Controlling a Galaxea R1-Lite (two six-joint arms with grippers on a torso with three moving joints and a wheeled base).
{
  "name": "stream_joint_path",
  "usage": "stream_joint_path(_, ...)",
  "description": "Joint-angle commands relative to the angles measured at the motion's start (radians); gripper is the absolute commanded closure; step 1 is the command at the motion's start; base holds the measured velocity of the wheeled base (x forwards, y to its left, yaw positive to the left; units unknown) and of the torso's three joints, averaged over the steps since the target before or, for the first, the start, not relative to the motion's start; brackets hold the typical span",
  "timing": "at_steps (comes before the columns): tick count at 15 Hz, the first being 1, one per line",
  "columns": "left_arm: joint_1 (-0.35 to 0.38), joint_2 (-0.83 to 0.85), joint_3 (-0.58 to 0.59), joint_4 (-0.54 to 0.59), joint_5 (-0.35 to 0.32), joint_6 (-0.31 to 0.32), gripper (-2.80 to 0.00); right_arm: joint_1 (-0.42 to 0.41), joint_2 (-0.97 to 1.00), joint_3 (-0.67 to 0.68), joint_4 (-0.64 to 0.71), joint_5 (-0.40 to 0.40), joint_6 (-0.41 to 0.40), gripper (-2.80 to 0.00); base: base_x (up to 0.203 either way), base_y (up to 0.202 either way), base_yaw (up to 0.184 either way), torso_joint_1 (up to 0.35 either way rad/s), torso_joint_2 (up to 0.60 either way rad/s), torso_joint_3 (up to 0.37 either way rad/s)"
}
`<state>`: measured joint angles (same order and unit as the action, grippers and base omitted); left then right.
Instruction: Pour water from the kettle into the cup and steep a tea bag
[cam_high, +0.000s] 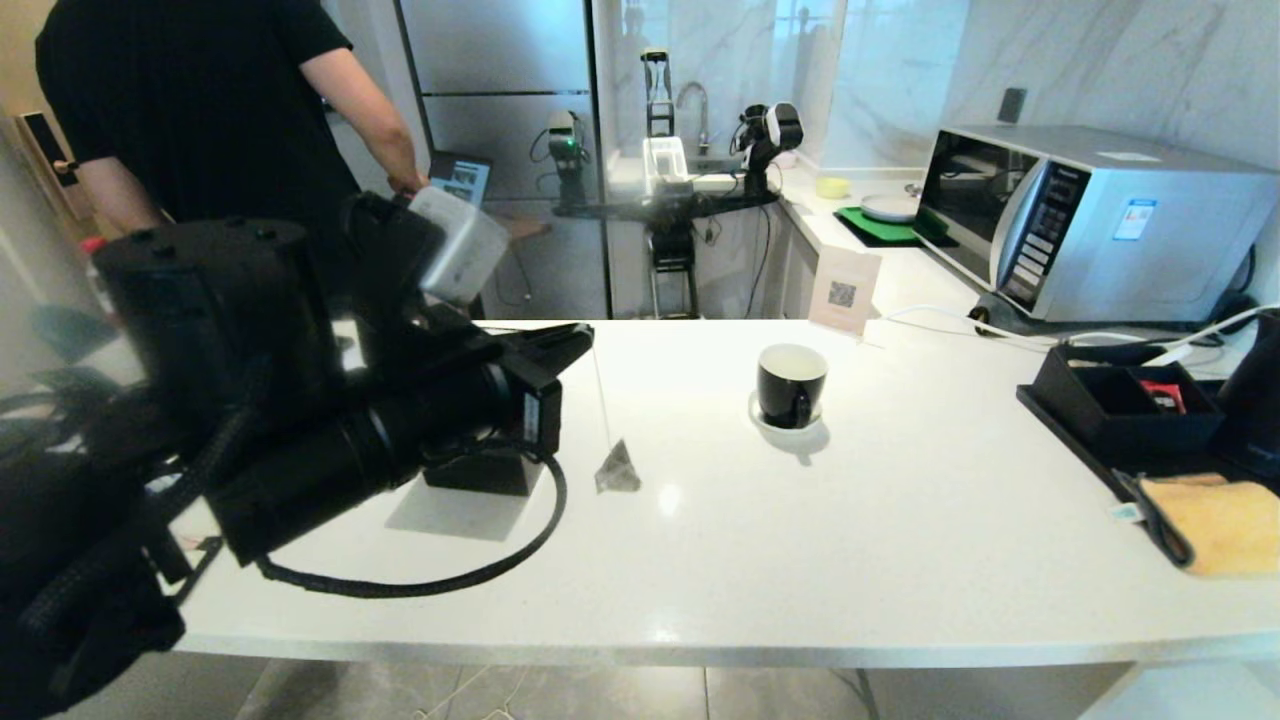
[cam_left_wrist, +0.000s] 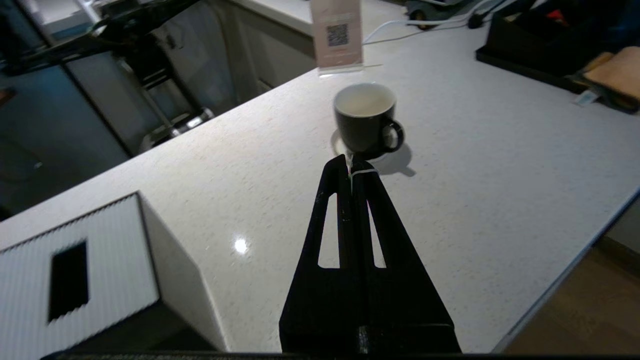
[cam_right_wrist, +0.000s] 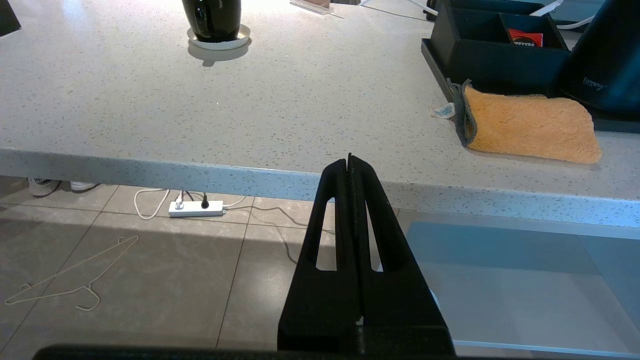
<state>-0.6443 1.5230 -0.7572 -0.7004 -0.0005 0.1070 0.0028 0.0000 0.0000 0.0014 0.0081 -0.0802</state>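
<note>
Left end effector (cam_left_wrist: 352, 167) pinched shut on string (cam_high: 601, 400), tea bag (cam_high: 618, 468) dangling over bench left of cup (cam_high: 791, 384); next carry it over cup, lower in; right end effector (cam_right_wrist: 350, 161) shut, empty

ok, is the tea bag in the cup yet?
No: in the head view the tea bag hangs by its string from the shut left gripper over the counter, well short of the cup.
</note>
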Motion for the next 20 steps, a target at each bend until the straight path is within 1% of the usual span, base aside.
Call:
stream_joint_path(1, -0.002, -0.042, 0.042, -0.004, 0.042, 0.0, 0.0, 0.0, 0.0, 0.0, 0.0, 0.0, -0.001, 0.0, 0.0, 0.0, 0.0, 0.0, 0.0, 0.0)
stream_joint_path(3, -0.002, -0.066, 0.071, -0.004, 0.07, -0.002, 0.0, 0.0, 0.0, 0.0, -0.001, 0.0, -0.001, 0.0, 0.0, 0.0, 0.0, 0.0, 0.0, 0.0)
stream_joint_path(5, -0.002, -0.088, 0.106, -0.004, 0.087, -0.018, 0.0, 0.0, 0.0, 0.0, 0.0, 0.001, -0.001, 0.0, 0.0, 0.0, 0.0, 0.0, 0.0, 0.0)
stream_joint_path(7, -0.002, -0.104, 0.125, -0.004, 0.082, -0.02, 0.0, 0.0, 0.0, 0.0, 0.0, 0.001, -0.001, 0.0, 0.0, 0.0, 0.0, 0.0, 0.0, 0.0)
stream_joint_path(20, -0.046, -0.098, 0.116, -0.004, 0.072, -0.02, 0.0, 0.0, 0.0, 0.0, -0.001, 0.001, -0.006, 0.0, 0.0, 0.0, 0.0, 0.0, 0.0, 0.0)
